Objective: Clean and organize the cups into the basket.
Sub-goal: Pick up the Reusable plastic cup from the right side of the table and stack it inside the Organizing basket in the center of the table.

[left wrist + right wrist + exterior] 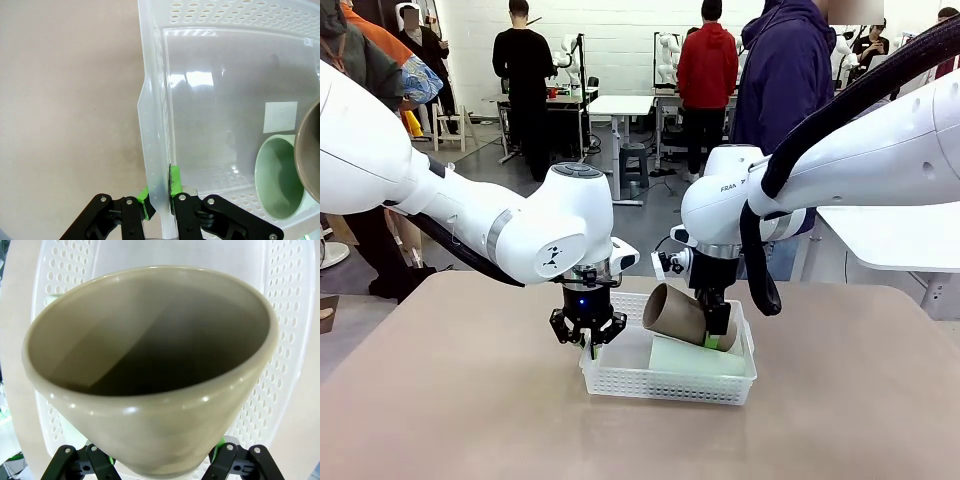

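Left claw [588, 338]: pinched shut on the left wall of the basket [665, 388], probably to steady it for loading
Right claw [721, 334]: clamped on the base of the tan cup [680, 312], held tilted above the basket, mouth toward the left arm
Mint cup [698, 356]: on its side inside the basket, beneath the tan cup
Left arm: wrist vertical, claw pointing down at the table [450, 400]
Right arm: descends over the far rim

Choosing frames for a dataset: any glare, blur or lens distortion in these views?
Left wrist view: ceiling-light glare on the basket floor; right wrist view: the tan cup looms swollen and the basket walls bow, wide-angle; front view: sharp, evenly lit.
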Tool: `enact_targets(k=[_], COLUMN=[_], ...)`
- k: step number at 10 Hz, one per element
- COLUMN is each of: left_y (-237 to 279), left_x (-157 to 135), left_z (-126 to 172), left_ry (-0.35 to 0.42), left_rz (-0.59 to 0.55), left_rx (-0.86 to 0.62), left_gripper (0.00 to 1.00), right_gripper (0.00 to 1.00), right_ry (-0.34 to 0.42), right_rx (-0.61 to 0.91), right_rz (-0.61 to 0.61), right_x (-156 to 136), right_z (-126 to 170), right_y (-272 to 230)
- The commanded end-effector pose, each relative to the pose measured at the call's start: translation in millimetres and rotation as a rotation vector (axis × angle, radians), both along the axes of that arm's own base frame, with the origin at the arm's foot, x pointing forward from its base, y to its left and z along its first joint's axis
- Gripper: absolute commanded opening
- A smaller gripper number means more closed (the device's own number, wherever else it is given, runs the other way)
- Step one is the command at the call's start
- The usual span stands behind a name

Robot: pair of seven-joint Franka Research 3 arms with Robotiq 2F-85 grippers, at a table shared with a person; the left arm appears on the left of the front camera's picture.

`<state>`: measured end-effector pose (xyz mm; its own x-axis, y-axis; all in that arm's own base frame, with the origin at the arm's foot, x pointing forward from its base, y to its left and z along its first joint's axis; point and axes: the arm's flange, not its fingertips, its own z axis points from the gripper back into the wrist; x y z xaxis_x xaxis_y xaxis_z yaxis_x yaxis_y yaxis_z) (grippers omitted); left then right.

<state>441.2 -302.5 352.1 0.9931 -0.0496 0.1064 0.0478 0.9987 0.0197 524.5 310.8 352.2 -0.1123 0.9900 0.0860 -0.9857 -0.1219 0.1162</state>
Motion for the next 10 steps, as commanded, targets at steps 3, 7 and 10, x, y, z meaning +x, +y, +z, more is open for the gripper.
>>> enact_targets(k=[3,7,10], left_y=[1.3,1.3,1.3], left_x=[-2.1,-2.1,-2.1], left_z=[1.8,1.8,1.8], left_ry=[-0.006,-0.006,-0.006], left_rz=[-0.003,-0.003,-0.003], left_rx=[0.0,0.0,0.0], left_gripper=[0.0,0.0,0.0], right_gripper=[0.8,1.0,1.0], right_ry=[0.024,0.04,0.043], right_rx=[-0.039,-0.041,-0.023], right_rz=[-0.004,-0.016,-0.016], right_x=[7.2,6.4,2.3], right_z=[3.7,2.7,6.8], right_y=[-5.1,-6.0,-11.4])
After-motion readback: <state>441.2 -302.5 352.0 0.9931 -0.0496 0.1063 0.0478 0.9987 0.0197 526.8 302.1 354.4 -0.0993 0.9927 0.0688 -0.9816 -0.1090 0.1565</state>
